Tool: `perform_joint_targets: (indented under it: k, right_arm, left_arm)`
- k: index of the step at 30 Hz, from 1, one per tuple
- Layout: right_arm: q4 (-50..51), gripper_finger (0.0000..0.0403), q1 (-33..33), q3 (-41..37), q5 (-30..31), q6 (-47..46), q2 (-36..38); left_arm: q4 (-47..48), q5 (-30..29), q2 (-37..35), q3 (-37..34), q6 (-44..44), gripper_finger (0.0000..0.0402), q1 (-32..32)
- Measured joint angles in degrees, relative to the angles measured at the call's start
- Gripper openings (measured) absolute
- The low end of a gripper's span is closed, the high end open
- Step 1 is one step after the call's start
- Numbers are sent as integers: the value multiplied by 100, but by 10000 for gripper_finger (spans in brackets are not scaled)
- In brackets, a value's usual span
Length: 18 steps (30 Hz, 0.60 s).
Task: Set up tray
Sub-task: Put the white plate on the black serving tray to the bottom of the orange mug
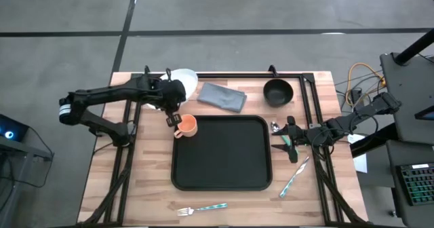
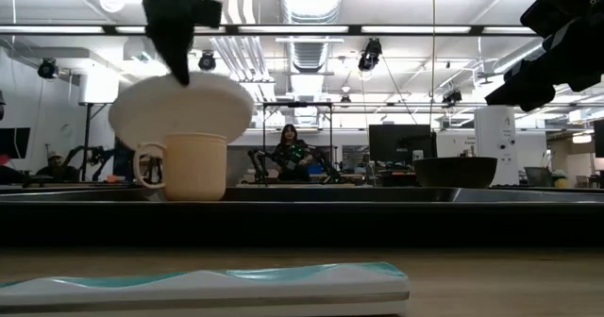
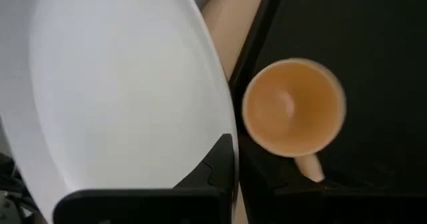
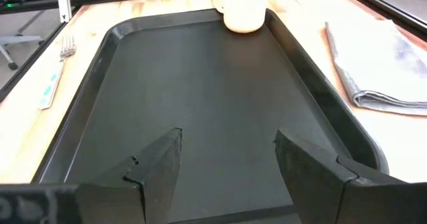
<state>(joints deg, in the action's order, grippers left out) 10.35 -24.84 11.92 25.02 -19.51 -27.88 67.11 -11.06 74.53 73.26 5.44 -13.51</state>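
Nearest the low camera lies a teal-and-white utensil handle [image 2: 203,287], blurred and cut off at the left edge, so its type cannot be told from there. From above, the left gripper [image 1: 171,94] is mostly hidden among arm links; its wrist view shows a dark finger [image 3: 217,167] against the rim of the white plate [image 3: 113,97], clenched on it and holding it lifted beside the cup [image 1: 186,125]. That cup stands at the tray's [image 1: 224,177] far left corner. The tray sits mid-table, just right of this gripper. At the tray's right edge, the right gripper [image 4: 227,159] faces across the tray, released, fingers spread. Napkin [image 1: 222,96] and bowl [image 1: 278,91] lie beyond the tray.
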Motion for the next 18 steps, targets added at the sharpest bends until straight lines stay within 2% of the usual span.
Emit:
perform_joint_targets:
  k: [3,8,18]
  right_arm:
    - [-26,228,0,0,0,0,0]
    - [-48,228,0,0,43,1,0]
    - [-44,228,0,0,46,22,4]
  left_arm:
    - [220,-60,244,513,134,1,343]
    - [522,-588,978,1487,149,0,1207]
    - [1573,-1045,3142,4542,127,0,2626]
